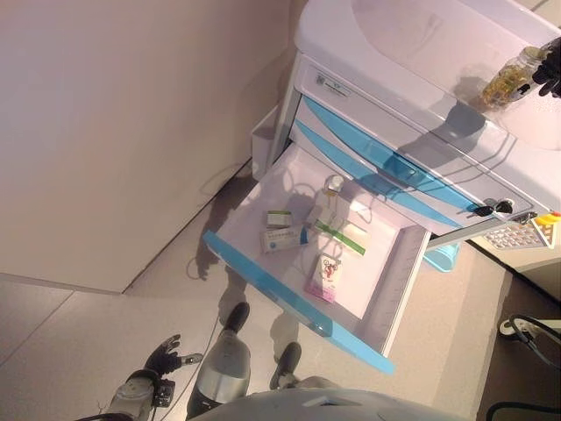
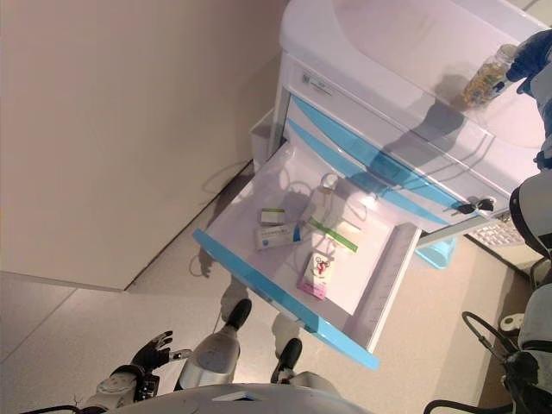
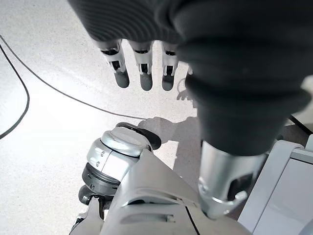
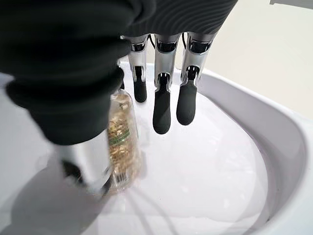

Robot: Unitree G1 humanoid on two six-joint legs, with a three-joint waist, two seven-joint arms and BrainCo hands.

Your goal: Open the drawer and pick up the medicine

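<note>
The white cart's lower drawer [image 1: 263, 263], with a blue front, stands pulled out. Inside lie a small vial [image 1: 333, 184], a green-and-white box [image 1: 280, 218], a white-and-blue box [image 1: 282, 239], a green-striped box [image 1: 342, 235] and a pink box [image 1: 324, 276]. On the cart's white top [image 1: 412, 44] stands a clear bottle of yellow flakes [image 1: 508, 79]. My right hand [image 1: 550, 68] is beside it, and the bottle [image 4: 120, 142] sits next to the thumb with the fingers [image 4: 162, 105] straight, not curled round it. My left hand [image 1: 163, 355] hangs low over the floor, fingers [image 3: 142, 68] relaxed and empty.
Keys [image 1: 491, 209] hang in the cart's lock at the right end of the closed blue drawers. A white perforated basket and a blue bin [image 1: 441, 256] sit at the cart's right side, a white side bin [image 1: 263, 140] at its left. A beige wall [image 1: 131, 132] fills the left.
</note>
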